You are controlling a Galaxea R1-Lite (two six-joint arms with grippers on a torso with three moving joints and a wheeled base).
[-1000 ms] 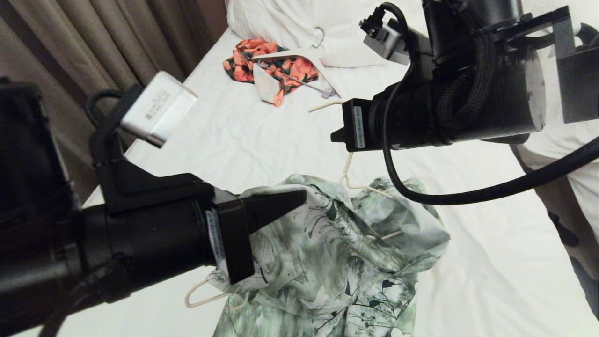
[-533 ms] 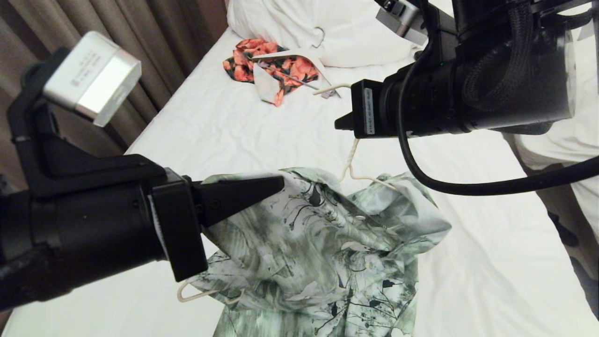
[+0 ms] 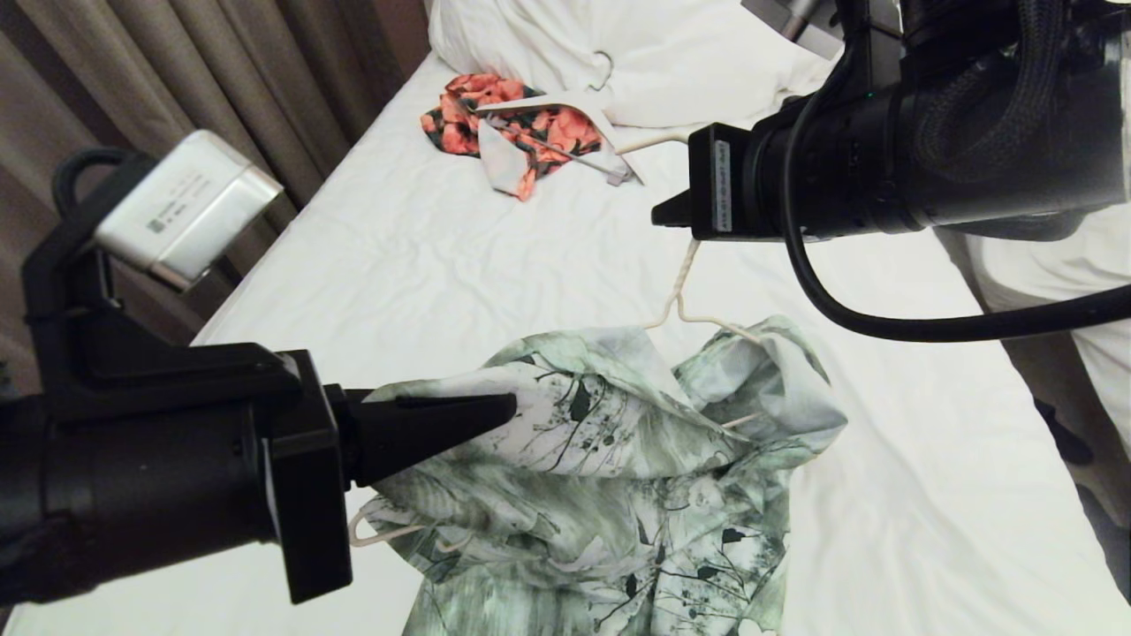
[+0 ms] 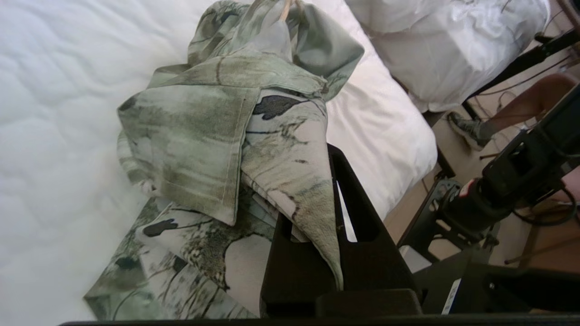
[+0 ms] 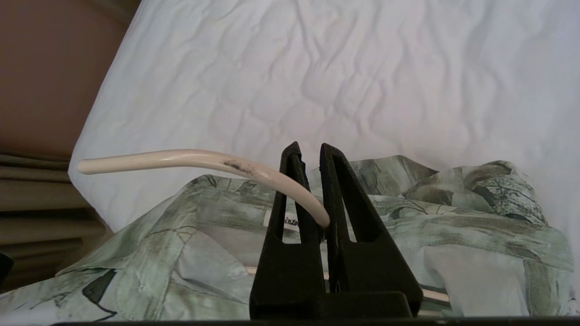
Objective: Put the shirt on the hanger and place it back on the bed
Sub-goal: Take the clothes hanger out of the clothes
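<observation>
Left gripper [image 3: 495,413] pinched a fold of the green-and-white floral shirt [image 3: 618,477], bunched half-draped over the thin cream wire hanger [image 3: 676,300], whose hook the right gripper [image 5: 308,154] clamped above the white-sheeted bed [image 3: 459,256]; straightening and laying down remained

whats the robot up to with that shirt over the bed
The robot's right gripper is shut on the hook of a thin cream wire hanger, holding it up. Its left gripper is shut on a fold of the green-and-white floral shirt, bunched around the hanger over the white-sheeted bed. An orange-and-black floral garment lies near the pillow.
</observation>
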